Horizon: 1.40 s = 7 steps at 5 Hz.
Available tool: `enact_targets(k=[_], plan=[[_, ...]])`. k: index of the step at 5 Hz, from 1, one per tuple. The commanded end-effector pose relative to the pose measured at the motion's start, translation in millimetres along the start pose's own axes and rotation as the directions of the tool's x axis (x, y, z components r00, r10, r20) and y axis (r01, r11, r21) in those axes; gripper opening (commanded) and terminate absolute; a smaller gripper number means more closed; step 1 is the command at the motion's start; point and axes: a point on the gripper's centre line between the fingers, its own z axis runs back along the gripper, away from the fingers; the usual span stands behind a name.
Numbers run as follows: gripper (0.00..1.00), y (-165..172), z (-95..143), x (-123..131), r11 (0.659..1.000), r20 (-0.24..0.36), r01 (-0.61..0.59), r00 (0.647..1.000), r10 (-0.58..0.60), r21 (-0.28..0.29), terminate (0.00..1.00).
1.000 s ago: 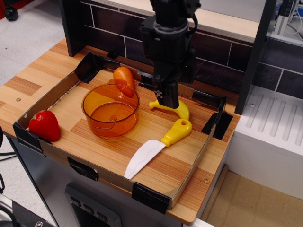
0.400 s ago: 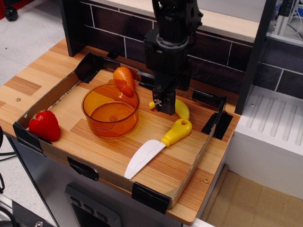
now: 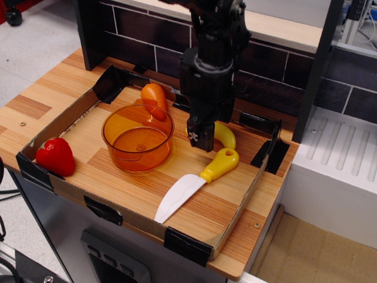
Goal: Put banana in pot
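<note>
The yellow banana lies on the wooden board at the back right, its left part hidden behind my gripper. The black gripper has come down over the banana's left half, fingertips at board level. The fingers show as one dark block, so I cannot tell whether they are open or closed on the banana. The translucent orange pot stands upright and empty to the left of the gripper, a short gap away.
A yellow-handled white toy knife lies just in front of the banana. An orange carrot leans behind the pot. A red strawberry sits at the front left corner. A low cardboard rim with black tape encloses the board.
The gripper has moved down and slightly left, onto the banana's left half. The banana, pot and other toys have not moved.
</note>
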Motion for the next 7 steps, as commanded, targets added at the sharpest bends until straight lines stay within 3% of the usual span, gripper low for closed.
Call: enact_targets(k=[1,2,3,4,6,7], plan=[[1.0,-18.5,-3.9,3.8,1.0,0.01,0.005,1.0,-0.005,-0.03,0.0],[1.0,-25.4,-6.1,0.8,0.998,0.014,-0.004,1.0,0.005,-0.057,0.0],[0.0,-32.3,-4.8,2.5,0.996,0.006,-0.051,0.999,0.051,-0.079,0.0],[0.0,-38.2,0.1,5.7,0.988,-0.01,-0.108,0.994,0.108,-0.11,0.0],[0.0,-38.1,23.5,8.8,0.983,-0.017,-0.077,0.997,0.075,-0.168,0.0],[0.0,-37.7,61.9,6.7,0.967,-0.072,-0.086,0.995,0.071,-0.241,0.0]])
